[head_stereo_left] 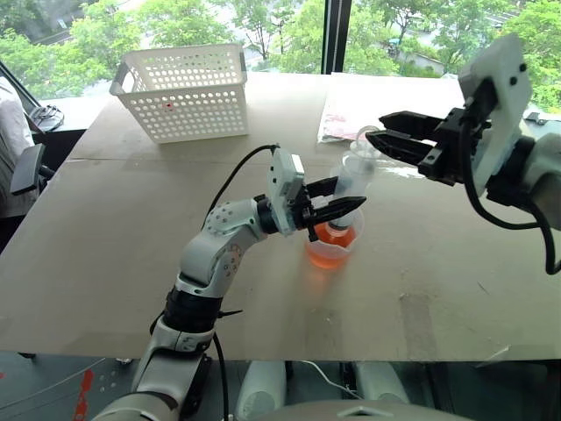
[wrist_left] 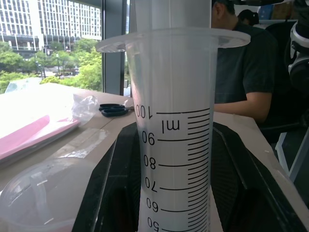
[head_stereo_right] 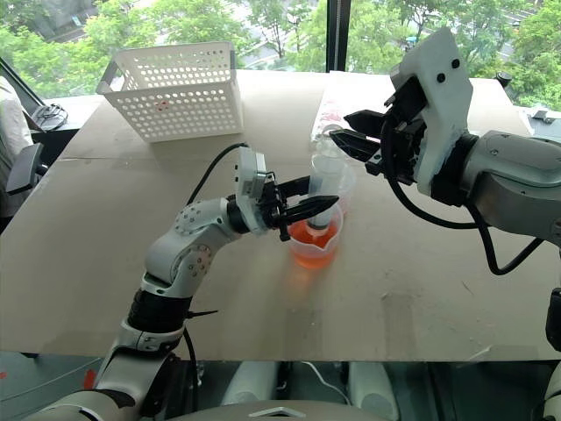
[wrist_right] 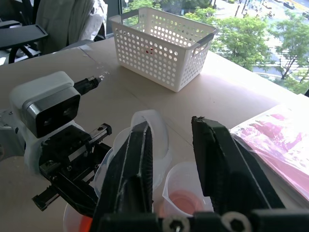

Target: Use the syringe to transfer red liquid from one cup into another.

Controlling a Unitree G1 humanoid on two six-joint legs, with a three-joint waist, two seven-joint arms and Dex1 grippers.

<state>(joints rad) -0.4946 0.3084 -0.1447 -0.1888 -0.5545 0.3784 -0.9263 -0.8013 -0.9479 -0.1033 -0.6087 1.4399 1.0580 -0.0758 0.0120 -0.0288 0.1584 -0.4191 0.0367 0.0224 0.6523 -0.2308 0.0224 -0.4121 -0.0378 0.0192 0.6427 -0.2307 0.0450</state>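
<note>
The syringe (head_stereo_left: 349,180) stands nearly upright with its lower end inside the larger cup (head_stereo_left: 331,250), which holds red liquid (head_stereo_right: 312,235). My left gripper (head_stereo_left: 348,195) is shut on the syringe's barrel just below the flange, the scale marks showing between its fingers (wrist_left: 120,183). My right gripper (head_stereo_right: 342,125) hovers open at the white plunger top (wrist_right: 157,128), which lies beside one of its fingers. The small clear cup (head_stereo_right: 347,180) stands just behind the larger one, with a faint pink trace at its bottom.
A white perforated basket (head_stereo_left: 184,88) sits at the table's far left. A clear bag with pink contents (head_stereo_left: 346,110) lies behind the cups, and scissors (wrist_left: 111,110) lie on the table. A person (wrist_left: 241,72) sits beyond the table.
</note>
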